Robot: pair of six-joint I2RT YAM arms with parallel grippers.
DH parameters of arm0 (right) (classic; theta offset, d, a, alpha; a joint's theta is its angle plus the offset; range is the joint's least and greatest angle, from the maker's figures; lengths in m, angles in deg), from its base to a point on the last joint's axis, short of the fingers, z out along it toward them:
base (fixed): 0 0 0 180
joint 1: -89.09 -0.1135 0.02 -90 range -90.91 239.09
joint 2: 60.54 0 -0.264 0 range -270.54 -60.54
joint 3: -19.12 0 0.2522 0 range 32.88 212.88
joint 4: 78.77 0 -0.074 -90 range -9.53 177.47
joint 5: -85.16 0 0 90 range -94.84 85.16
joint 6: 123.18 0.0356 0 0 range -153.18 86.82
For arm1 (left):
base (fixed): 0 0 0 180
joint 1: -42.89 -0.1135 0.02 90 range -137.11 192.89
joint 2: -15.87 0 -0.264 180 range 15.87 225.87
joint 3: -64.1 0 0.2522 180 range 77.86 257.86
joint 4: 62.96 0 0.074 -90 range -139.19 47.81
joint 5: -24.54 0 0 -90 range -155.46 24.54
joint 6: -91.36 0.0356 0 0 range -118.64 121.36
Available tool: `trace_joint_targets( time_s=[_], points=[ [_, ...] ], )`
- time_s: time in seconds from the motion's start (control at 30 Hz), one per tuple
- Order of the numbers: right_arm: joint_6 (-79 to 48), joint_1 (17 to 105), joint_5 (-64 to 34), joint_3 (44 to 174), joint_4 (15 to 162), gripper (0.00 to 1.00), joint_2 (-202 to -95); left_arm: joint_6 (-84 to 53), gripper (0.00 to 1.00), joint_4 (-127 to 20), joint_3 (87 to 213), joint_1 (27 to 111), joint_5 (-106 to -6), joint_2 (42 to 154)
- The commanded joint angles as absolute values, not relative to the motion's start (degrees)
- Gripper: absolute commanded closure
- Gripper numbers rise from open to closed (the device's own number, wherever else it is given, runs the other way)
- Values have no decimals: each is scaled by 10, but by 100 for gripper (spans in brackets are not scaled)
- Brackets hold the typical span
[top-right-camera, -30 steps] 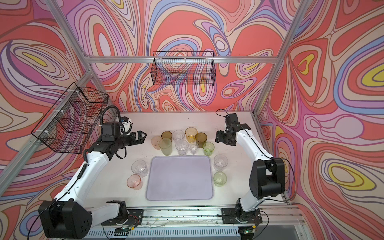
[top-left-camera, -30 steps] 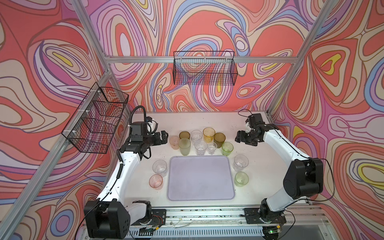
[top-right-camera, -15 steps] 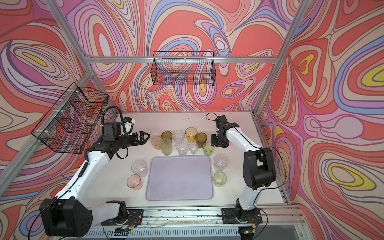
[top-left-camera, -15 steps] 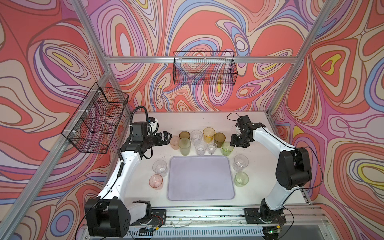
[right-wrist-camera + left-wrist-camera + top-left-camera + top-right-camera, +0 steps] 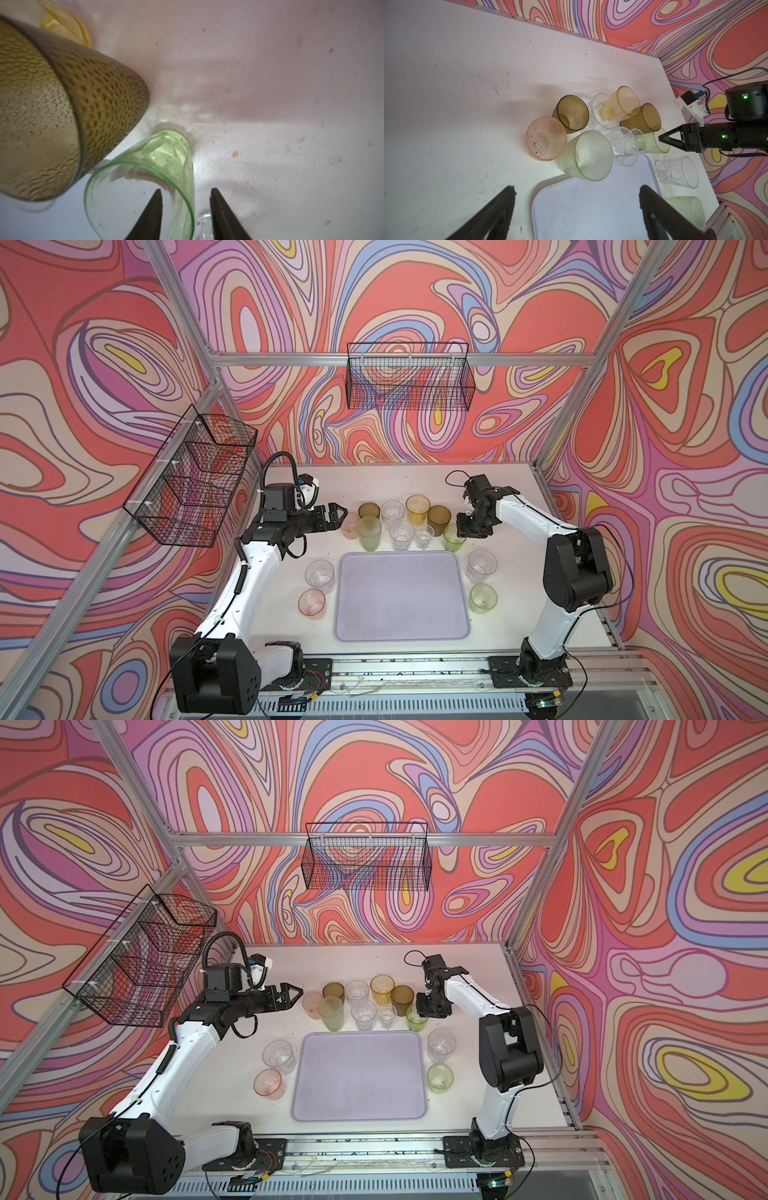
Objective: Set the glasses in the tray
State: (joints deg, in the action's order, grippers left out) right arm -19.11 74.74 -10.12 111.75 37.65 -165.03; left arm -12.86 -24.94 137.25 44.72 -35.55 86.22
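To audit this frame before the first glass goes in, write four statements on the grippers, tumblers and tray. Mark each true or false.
1. The pale lilac rectangular tray holds no tumbler. True.
2. The right gripper has one finger inside and one outside the small bright green see-through tumbler. True.
3. The left gripper is clamped on the pink dimpled tumbler at the row's end. False: it is open, just short of that tumbler, holding nothing.
4. The amber-yellow tumbler lies on its side. False: it stands upright in the back row.
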Motion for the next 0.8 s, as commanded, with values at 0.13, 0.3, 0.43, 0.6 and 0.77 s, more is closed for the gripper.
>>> trace_joint_targets(
  time_s=[0.13,0.3,0.43,0.6,0.77],
  points=[
    [-192,741,-86,1131,371,66,-1655,-135,4,-259,1377,446,-339,868],
    [-193,739,-81,1131,368,74,-1652,-135,4,-260,1377,446,-339,868],
    [-195,739,-76,1133,361,82,-1652,-137,4,-261,1376,446,-338,868],
    [-198,738,-71,1138,353,90,-1650,-136,3,-261,1377,446,-336,869],
    [-200,738,-68,1144,342,96,-1645,-135,3,-259,1375,446,-339,868]
  ],
)
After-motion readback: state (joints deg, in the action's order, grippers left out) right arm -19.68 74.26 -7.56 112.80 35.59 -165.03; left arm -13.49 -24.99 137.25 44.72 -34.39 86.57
